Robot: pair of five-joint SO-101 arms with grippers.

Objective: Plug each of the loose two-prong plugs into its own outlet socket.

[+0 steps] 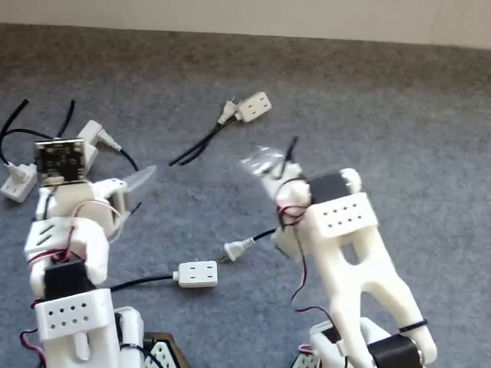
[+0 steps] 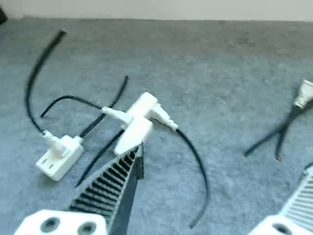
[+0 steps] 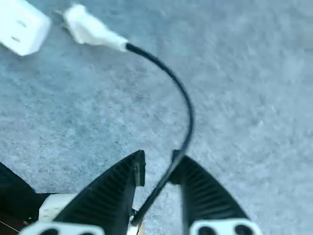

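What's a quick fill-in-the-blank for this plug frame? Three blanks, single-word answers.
1. The cable on the loose plug is ___ in colour.
2. That cable runs ___ the fingers of the right pincer.
3. The left pincer has its jaws standing wide ___.

Missing words: black; between; open.
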